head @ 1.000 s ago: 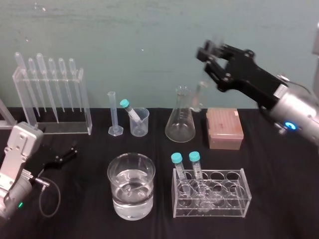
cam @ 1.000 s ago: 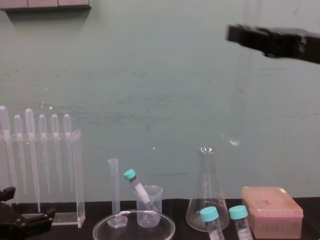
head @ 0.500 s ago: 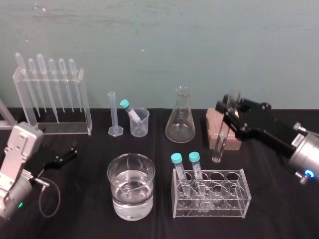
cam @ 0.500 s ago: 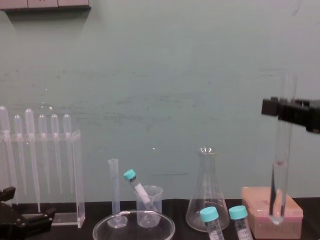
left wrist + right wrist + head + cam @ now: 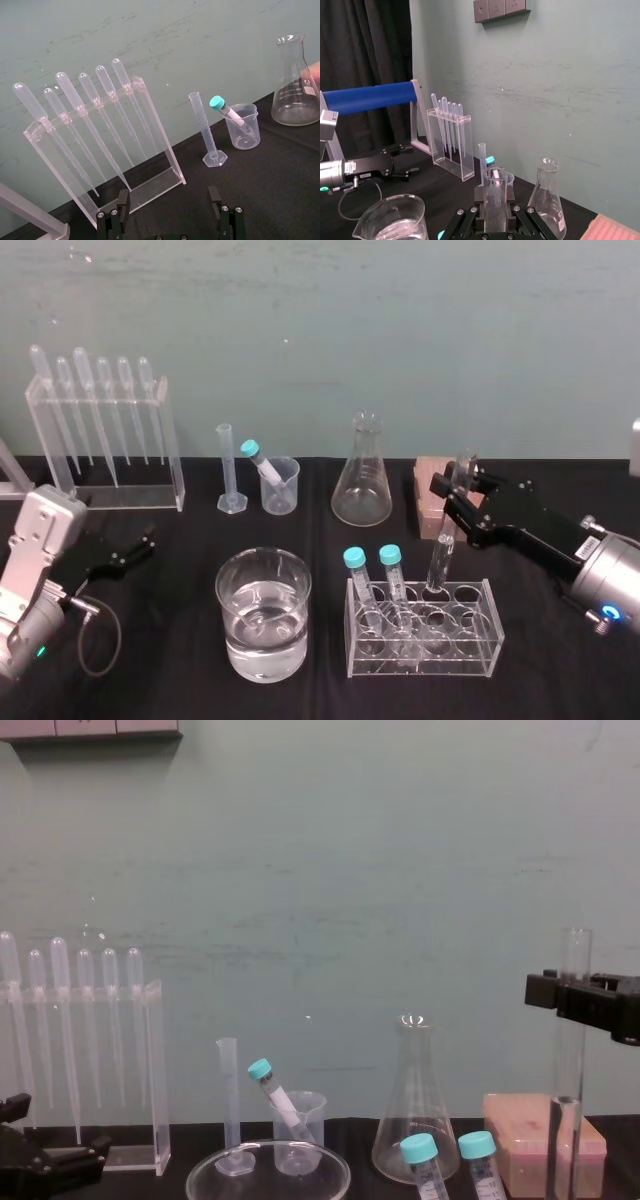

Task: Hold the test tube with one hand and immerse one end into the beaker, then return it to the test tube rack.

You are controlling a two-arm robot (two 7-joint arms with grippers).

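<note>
On the counter [image 5: 560, 690], the right gripper [image 5: 458, 498] has been brought down fast. A second ago it was high above the flask; half a second ago it was lower, over the pink box [image 5: 430, 485]. It is now placed over the test tube rack [image 5: 470, 635]. The test tube [image 5: 438, 562] is clamped near its top between shut fingers [image 5: 527, 220], lower end at or just inside a far-row hole, right of the teal-capped tubes [image 5: 390, 556]. Return step judged nearly done; release not yet made.

The beaker [image 5: 283, 490] is at the front, just left of the rack.

The hole contact is given in the head view. In the chest view the test tube [image 5: 568, 1120] is upright, bottom cut off.

The left gripper [image 5: 125, 552] is parked near left, fingers [image 5: 121, 207] spread, nothing held.
</note>
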